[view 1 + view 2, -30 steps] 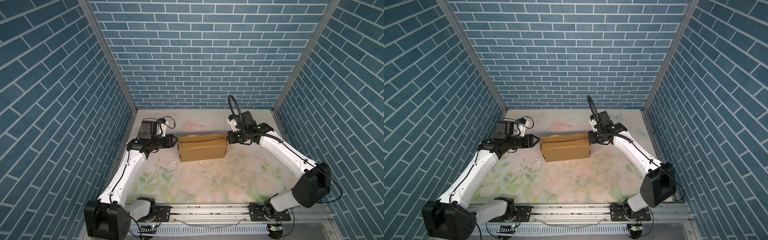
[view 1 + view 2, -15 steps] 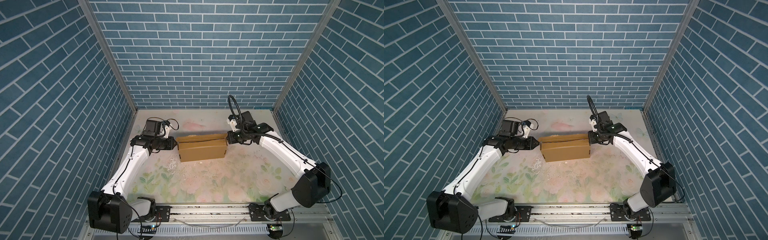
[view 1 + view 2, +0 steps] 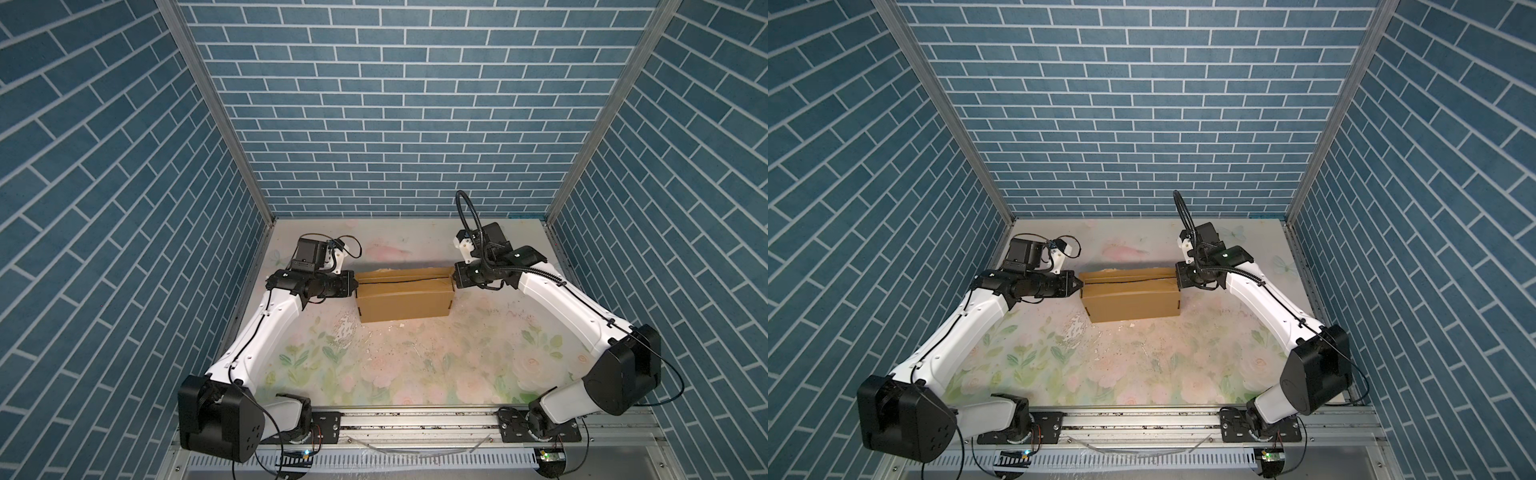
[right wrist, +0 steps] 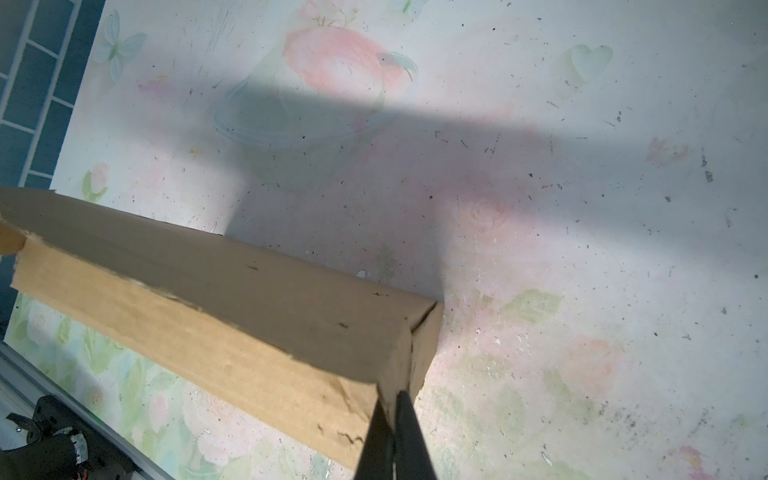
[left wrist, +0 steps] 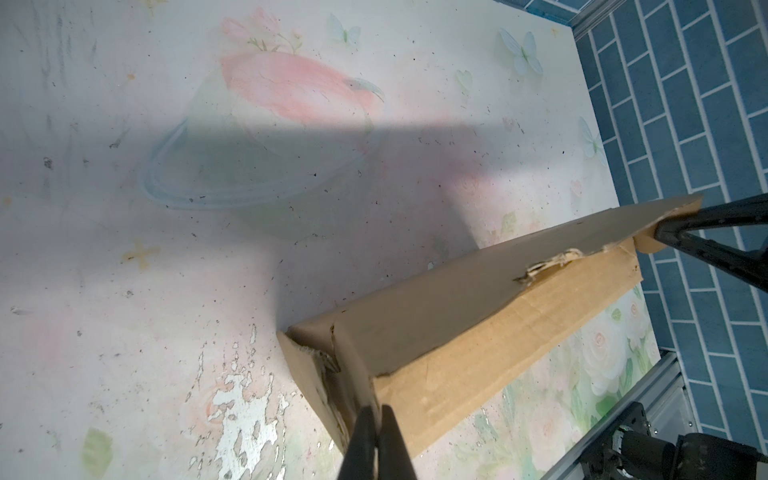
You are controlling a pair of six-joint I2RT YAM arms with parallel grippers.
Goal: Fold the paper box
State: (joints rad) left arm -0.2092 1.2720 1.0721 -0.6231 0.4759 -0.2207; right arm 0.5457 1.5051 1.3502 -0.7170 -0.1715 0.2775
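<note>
The tan paper box (image 3: 405,299) (image 3: 1133,303) lies at the back middle of the floral mat, its lid down with a dark seam along the top. My left gripper (image 3: 355,284) (image 3: 1080,284) is at the box's left end. In the left wrist view that gripper (image 5: 376,409) is shut, with the edge of the end wall of the box (image 5: 457,332) pinched between its tips. My right gripper (image 3: 454,279) (image 3: 1177,280) is at the right end. In the right wrist view it (image 4: 392,399) is shut on the end wall's edge of the box (image 4: 208,299).
Blue brick walls (image 3: 395,124) close in the back and both sides. A metal rail (image 3: 415,419) runs along the front, carrying both arm bases. The mat (image 3: 395,365) has a worn white patch (image 3: 345,332) and crumbs just in front of the box.
My left gripper moved right to the box's left end and closed on its edge. The right gripper and the box stayed put.
</note>
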